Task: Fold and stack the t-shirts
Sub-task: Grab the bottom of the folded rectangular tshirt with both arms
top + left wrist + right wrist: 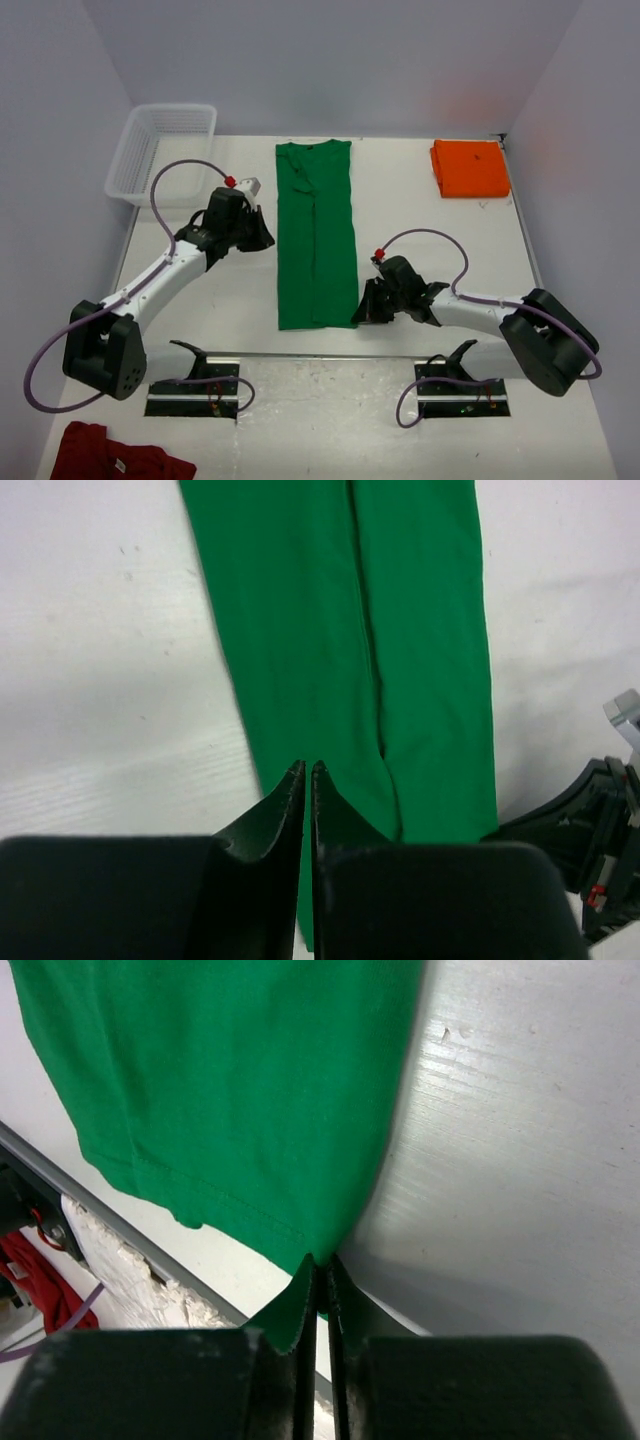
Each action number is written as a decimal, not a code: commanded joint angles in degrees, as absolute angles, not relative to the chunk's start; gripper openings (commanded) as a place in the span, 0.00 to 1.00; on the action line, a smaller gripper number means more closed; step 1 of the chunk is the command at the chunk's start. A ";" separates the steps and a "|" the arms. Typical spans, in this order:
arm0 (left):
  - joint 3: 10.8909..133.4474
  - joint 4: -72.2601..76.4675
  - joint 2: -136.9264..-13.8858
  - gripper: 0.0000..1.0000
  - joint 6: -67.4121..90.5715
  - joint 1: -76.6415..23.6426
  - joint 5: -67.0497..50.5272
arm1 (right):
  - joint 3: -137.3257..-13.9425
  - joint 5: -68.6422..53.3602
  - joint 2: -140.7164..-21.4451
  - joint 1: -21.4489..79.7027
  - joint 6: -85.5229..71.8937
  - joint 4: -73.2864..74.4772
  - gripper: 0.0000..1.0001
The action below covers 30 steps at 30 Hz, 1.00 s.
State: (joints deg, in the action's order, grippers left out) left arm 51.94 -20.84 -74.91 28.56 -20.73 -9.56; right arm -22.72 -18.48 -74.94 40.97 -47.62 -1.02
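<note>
The green t-shirt (315, 240) lies flat in the middle of the table as a long narrow strip, sides folded in, collar at the far end. It also shows in the left wrist view (420, 630) and the right wrist view (230, 1080). The orange t-shirt (470, 168) lies folded in a small rectangle at the far right. My left gripper (266, 238) is shut, its tips (307, 765) over the strip's left edge about halfway along; no cloth shows between them. My right gripper (358, 312) is shut on the strip's near right corner (323, 1258).
A white mesh basket (175, 107) stands at the far left corner. A dark red garment (110, 458) with a white tag lies off the table's near edge at the lower left. The table's front rail (320, 355) runs just in front of the green hem.
</note>
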 commanded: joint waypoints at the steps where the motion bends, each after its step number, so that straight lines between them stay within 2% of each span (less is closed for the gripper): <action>1: 46.52 -21.62 -71.11 0.06 30.67 -23.19 -11.51 | -21.80 -16.88 -75.06 41.40 -47.64 -0.44 0.00; 7: 35.89 -18.91 -65.84 0.11 34.09 -25.58 -20.63 | -22.41 -15.30 -73.04 41.49 -47.20 1.75 0.00; 11: 31.65 -18.37 -61.00 0.14 36.82 -25.84 -21.80 | -22.59 -15.03 -72.42 41.57 -46.76 2.20 0.00; 14: 27.79 -15.40 -58.98 0.21 39.02 -25.84 -23.98 | -22.50 -15.12 -72.33 41.49 -46.50 1.93 0.00; 18: 21.89 -9.33 -57.57 0.37 43.67 -25.84 -27.94 | -22.24 -15.56 -72.42 41.66 -46.41 1.67 0.00; 30: 16.26 -8.79 -58.27 0.36 45.27 -25.84 -26.19 | -21.27 -15.21 -70.93 41.75 -46.76 1.76 0.00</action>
State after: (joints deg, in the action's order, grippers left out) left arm 17.06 -11.11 -58.35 44.03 -25.63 -25.58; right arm -21.91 -16.73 -72.20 41.30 -47.37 0.86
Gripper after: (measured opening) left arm 0.361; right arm 0.011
